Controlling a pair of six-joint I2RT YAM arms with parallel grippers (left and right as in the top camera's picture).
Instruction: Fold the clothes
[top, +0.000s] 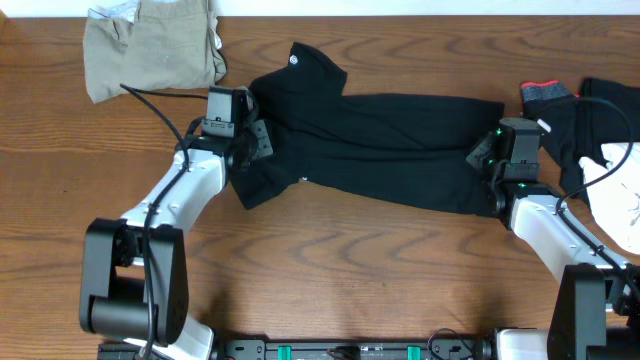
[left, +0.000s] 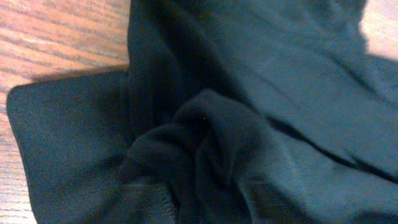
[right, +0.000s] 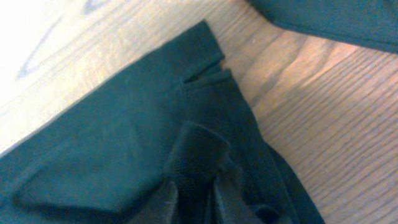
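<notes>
The black garment (top: 390, 140) lies stretched across the wooden bench (top: 330, 260). The left jaws hang over its left end and the right jaws over its right end; whether either pair is spread or pinching cloth cannot be told. A khaki garment (top: 150, 50) lies beyond its left end. A red-trimmed piece (top: 548, 93) and a white garment (top: 625, 185) lie just right of it.

khaki garment (top: 150, 50): cut at top | white garment (top: 620, 185): cut at right
</notes>
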